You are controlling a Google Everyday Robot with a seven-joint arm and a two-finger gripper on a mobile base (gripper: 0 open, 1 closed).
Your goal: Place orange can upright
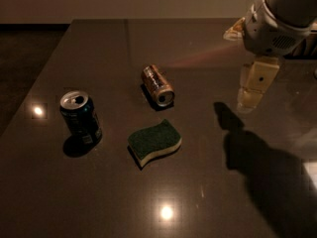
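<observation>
The arm [277, 19] is seen coming in from the top right corner, a chunky white housing with a vent grille on it, angled down and to the left. The gripper [248, 95] is hung below that housing, pointed downward, and held above the right side of the table [208, 197], not touching anything on it. It's spread wide open. A big dark shadow [262, 167] is thrown by the arm across the lower right of the tabletop.

The orange can [158, 85] is found lying on its side near the middle of the table, well apart from the gripper and off to its left, with one silver end turned toward the camera. So, not upright yet. The blue can [80, 117] is stood upright further left, silver top up with its opening shown. A green sponge [154, 143] with a pale underside is laid flat in front of the orange can, near it, with neither can touched.

The tabletop is made of dark, glossy stuff, and two bright light spots [38, 110] are reflected in it, one beside the blue can and one near the front edge. A pale wall [148, 1] is seen behind the table, and dark floor [25, 53] off to the left.
</observation>
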